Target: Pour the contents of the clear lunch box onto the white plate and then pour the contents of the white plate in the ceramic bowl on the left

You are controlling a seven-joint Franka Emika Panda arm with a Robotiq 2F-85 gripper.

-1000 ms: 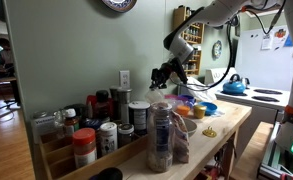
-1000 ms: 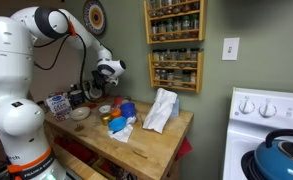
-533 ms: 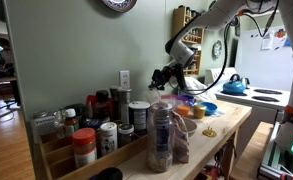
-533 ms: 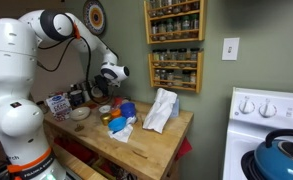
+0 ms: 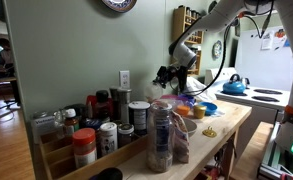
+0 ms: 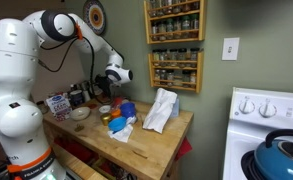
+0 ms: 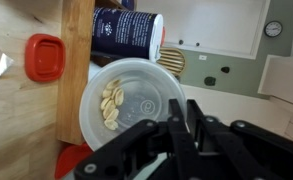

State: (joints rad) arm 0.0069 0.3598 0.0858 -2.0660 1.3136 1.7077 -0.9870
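My gripper is shut on the rim of the clear lunch box, a round see-through tub with pale nuts lying against one side. I hold it above the wooden counter. In both exterior views the gripper hangs over the back of the counter near the wall. A pale ceramic bowl sits on the counter below and beside the gripper. I cannot make out the white plate for certain.
A red lid lies on the counter and a dark canister stands upright by the tub. A blue bowl, jars and a spice rack crowd the counter. A white cloth lies at the middle. A stove stands beyond.
The gripper with the lunch box has turned while staying nearly in place above the counter, and kept its grip.
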